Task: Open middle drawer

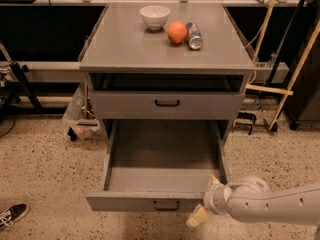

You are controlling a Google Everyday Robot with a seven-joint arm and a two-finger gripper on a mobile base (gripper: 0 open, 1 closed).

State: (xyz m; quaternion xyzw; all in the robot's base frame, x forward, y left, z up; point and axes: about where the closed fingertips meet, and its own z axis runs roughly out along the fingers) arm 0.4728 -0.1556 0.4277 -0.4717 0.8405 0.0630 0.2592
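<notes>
The middle drawer point(165, 202) is pulled well out at the bottom of the grey cabinet. Its shallow tray is empty, and its flat front carries a small black bar handle point(166, 204). My gripper point(206, 199) is at the right end of that drawer front, with the white arm coming in from the lower right. Its two beige fingertips point(198, 217) stand apart, one above the drawer's front right corner and one below it, holding nothing. The drawer above point(167, 104) is partly open. The lowest drawer is hidden under the open one.
On the cabinet top point(120, 44) stand a white bowl point(154, 16), an orange point(176, 32) and a can lying on its side point(193, 35). A wooden frame point(285, 84) leans at the right. A bag point(80, 119) and a black stand are at the left, and a shoe point(12, 215) is at the lower left.
</notes>
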